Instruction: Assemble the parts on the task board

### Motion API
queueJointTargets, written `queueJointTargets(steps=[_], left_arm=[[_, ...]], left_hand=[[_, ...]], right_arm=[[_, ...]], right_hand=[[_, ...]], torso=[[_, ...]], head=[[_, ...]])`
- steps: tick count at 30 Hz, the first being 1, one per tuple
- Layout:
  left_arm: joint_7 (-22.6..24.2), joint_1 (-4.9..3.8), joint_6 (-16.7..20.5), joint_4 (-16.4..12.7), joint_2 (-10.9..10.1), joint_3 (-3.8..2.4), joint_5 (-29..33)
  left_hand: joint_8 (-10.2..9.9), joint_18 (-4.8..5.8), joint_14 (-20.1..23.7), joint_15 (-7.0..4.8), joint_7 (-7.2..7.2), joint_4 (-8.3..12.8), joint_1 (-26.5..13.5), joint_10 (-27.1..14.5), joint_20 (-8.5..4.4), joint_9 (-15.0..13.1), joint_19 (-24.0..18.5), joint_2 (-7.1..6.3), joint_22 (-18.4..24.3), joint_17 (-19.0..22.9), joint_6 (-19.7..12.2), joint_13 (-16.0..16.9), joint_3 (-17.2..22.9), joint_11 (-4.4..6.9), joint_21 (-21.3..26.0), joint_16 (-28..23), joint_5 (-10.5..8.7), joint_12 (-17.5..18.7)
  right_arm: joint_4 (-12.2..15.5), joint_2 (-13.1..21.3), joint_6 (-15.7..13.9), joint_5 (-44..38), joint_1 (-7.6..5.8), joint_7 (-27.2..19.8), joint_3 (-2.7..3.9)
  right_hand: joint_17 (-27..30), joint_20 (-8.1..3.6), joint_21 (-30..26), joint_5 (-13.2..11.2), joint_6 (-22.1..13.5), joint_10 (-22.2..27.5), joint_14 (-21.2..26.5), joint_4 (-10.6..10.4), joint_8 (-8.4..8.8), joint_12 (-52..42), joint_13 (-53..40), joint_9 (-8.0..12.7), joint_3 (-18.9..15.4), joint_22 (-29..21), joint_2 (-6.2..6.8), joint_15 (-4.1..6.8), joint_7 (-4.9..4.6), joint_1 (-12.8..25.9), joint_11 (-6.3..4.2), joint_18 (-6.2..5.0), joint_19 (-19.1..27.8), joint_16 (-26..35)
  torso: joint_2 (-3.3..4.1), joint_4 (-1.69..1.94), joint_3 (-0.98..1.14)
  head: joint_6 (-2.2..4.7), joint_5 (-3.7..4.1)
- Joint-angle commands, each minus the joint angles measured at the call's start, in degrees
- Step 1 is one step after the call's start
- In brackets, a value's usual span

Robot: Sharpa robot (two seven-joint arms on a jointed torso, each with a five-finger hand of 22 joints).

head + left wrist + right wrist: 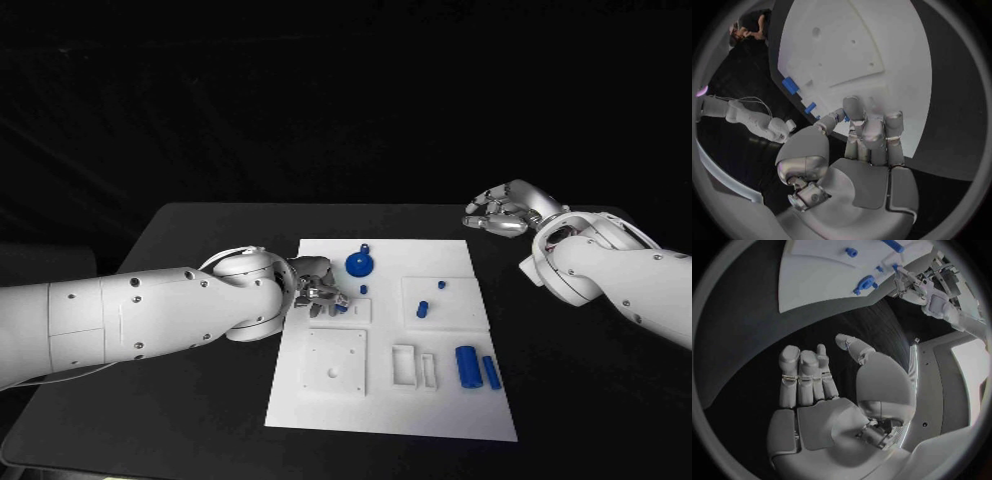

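The white task board (389, 400) lies in the middle of the black table. My left hand (319, 289) rests over its left edge with its fingers (870, 132) curled in. It hovers empty over a small blue part (844, 118), beside a small raised block (351, 312). A blue round piece with a handle (359, 262) lies at the board's far side. Short blue pegs (423, 309) stand on a raised square (459, 315). A blue cylinder (466, 366) and a thinner rod (492, 372) lie at the near right. My right hand (500, 212) hovers off the board's far right corner, holding nothing.
A square plate with small holes (335, 362) and two slotted white blocks (414, 366) sit on the board's near half. In the right wrist view the board (817, 280) and my left hand (912, 286) lie beyond the right hand's fingers (804, 375). Bare black table surrounds the board.
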State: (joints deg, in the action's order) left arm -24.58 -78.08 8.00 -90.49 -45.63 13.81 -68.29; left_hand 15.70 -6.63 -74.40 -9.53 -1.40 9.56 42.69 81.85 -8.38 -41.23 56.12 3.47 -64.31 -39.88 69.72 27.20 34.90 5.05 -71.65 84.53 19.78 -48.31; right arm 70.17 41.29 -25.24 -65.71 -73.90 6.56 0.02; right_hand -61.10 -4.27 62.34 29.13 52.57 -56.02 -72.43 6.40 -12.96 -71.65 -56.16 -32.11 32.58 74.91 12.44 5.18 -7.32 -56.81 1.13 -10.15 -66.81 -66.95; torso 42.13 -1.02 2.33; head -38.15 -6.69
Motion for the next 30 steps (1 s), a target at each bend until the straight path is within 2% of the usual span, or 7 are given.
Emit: queueJointTargets(steps=[1, 18, 30], left_arm=[[0.59, 0.16, 0.51, -0.17, 0.03, -0.02, -1.05], [0.35, 0.35, -0.23, -0.29, -0.24, -0.02, -0.99], [0.03, 0.35, -1.13, -0.31, -0.38, -0.02, -1.01]], left_hand=[[0.26, -0.60, -0.09, -1.70, 0.65, 4.19, 0.97, -0.59, -6.18, 0.09, 0.29, 0.23, -0.09, 0.06, 1.21, 0.04, 4.57, 0.30, -0.17, 0.17, 0.19, -0.30], [0.29, -0.60, -0.10, -1.70, 0.65, 4.08, 1.20, -0.57, -6.20, 0.10, 0.30, 0.12, -0.09, 0.10, 1.20, 0.04, 4.63, 0.31, -0.16, 0.19, 0.26, -0.31], [0.31, -0.60, -0.11, -1.70, 0.66, 4.07, 1.37, -0.57, -6.21, 0.10, 0.30, 0.06, -0.09, 0.12, 1.20, 0.04, 4.68, 0.31, -0.16, 0.21, 0.37, -0.33]], right_arm=[[0.04, 0.02, 0.66, -0.09, 0.02, -0.48, 0.01], [-0.02, 0.00, 0.71, -0.09, 0.02, -0.49, 0.01], [-0.04, 0.00, 0.72, -0.08, 0.02, -0.49, 0.01]], right_hand=[[0.08, -0.35, -0.19, 0.40, 0.17, -0.05, 0.18, -0.08, 0.03, -0.23, 0.08, 0.08, -0.14, 0.83, -0.42, -0.30, -0.52, 0.09, 0.26, -4.85, -0.23, -0.13], [0.08, -0.36, -0.20, 0.47, 0.16, -0.05, 0.18, -0.07, 0.02, -0.24, 0.10, 0.09, -0.14, 0.84, -0.42, -0.30, -0.51, 0.10, 0.26, -4.85, -0.23, -0.13], [0.08, -0.36, -0.20, 0.50, 0.16, -0.04, 0.18, -0.06, 0.02, -0.25, 0.10, 0.09, -0.14, 0.84, -0.43, -0.30, -0.51, 0.10, 0.26, -4.85, -0.24, -0.13]], torso=[[0.02, 0.03, -0.03], [0.01, 0.03, -0.10], [0.01, 0.04, -0.05]], head=[[-0.09, 0.08], [-0.19, 0.07], [-0.32, 0.09]])
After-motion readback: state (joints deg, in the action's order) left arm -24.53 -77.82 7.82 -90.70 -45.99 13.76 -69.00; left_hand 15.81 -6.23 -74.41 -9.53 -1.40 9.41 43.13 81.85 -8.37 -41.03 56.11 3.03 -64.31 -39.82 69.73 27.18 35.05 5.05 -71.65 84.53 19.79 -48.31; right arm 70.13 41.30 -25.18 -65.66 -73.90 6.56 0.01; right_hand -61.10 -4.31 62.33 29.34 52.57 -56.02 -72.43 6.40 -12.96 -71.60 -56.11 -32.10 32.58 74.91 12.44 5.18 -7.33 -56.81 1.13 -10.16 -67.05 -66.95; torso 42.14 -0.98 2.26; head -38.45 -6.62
